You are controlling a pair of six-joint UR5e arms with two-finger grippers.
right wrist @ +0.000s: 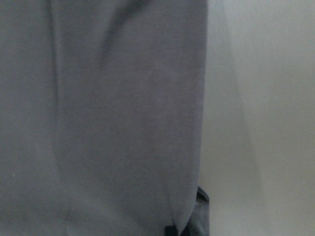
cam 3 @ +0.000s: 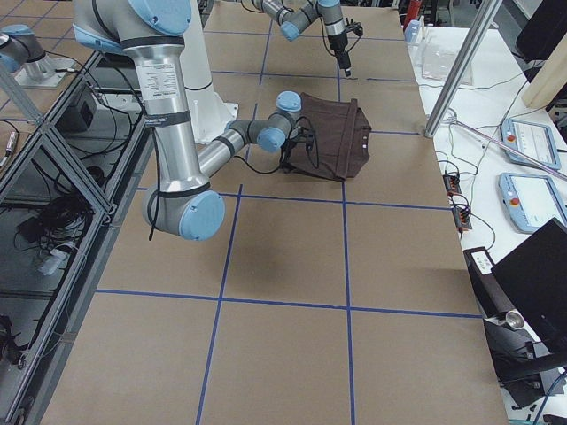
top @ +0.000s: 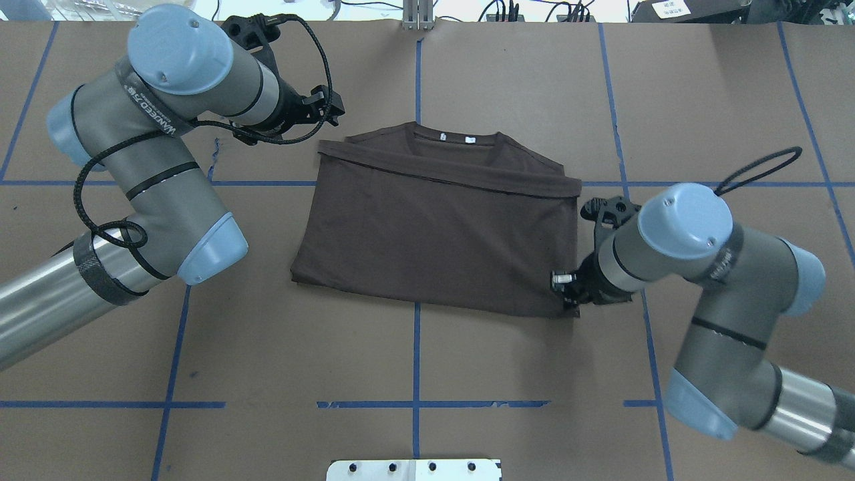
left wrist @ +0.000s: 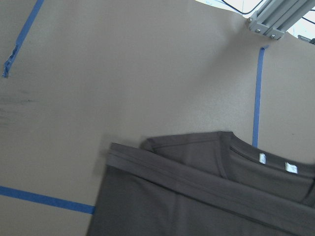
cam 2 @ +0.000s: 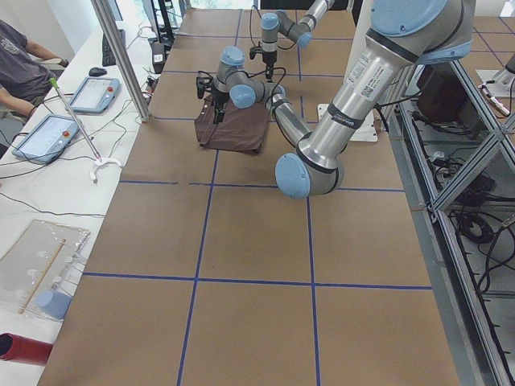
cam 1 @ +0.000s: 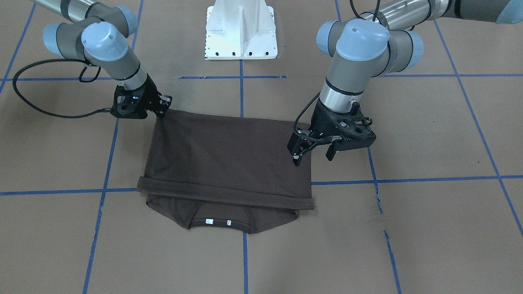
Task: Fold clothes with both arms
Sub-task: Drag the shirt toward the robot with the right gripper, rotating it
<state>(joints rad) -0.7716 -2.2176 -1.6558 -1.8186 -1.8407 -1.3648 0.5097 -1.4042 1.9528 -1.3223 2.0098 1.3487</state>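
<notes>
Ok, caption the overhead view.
Right end effector pinches a corner of the folded brown T-shirt; left end effector open.

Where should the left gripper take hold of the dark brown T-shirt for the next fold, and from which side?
Probably the left end of the folded-over hem band on the dark brown thin-fabric T-shirt, beside the collar. The black two-finger left gripper hovers open near it. Come in from the shirt's left side over the table, jaws low: the layers end there in a flat corner.

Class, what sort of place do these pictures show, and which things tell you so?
Most likely a robotics lab or test cell: a left arm and right arm work on a T-shirt over a table gridded with blue tape, and control tablets lie on a side bench.
</notes>
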